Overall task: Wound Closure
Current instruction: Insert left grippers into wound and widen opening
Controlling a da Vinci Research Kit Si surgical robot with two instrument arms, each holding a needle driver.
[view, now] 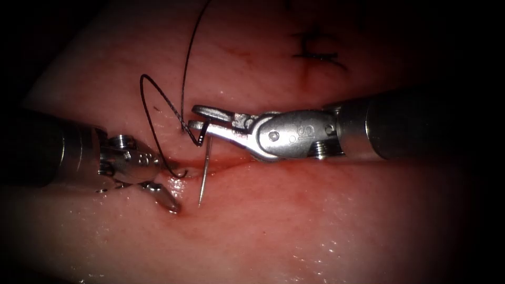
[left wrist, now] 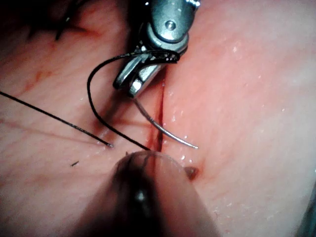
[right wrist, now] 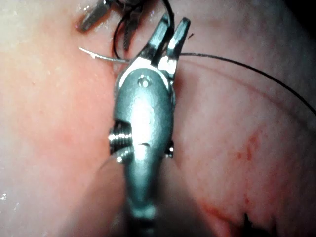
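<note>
My right tool [view: 192, 118] reaches in from the right, just above the cut [view: 247, 161], shut on the tail end of the curved needle [view: 204, 173]. The needle hangs across the cut, and its bare tip is free over the tissue below, not in the tissue. Both wrist views show the same: the needle [left wrist: 168, 136] [right wrist: 98, 55] leaves the right tool [left wrist: 126, 86] [right wrist: 175, 22] and arcs over the cut. Black thread [view: 185, 68] drops from above into the tissue; another strand runs from the needle's tail at the lower jaw, loops left and goes down to the cut. My left tool [view: 168, 186] [right wrist: 103, 35] rests open at the cut's left end, holding nothing.
Earlier dark stitches [view: 315, 50] sit on the tissue at the upper right. Red fluid lines the cut [left wrist: 159, 118]. Two strands of thread enter the tissue [left wrist: 109, 144] close to the cut's left end. Pale tissue [view: 315, 226] spreads below the cut.
</note>
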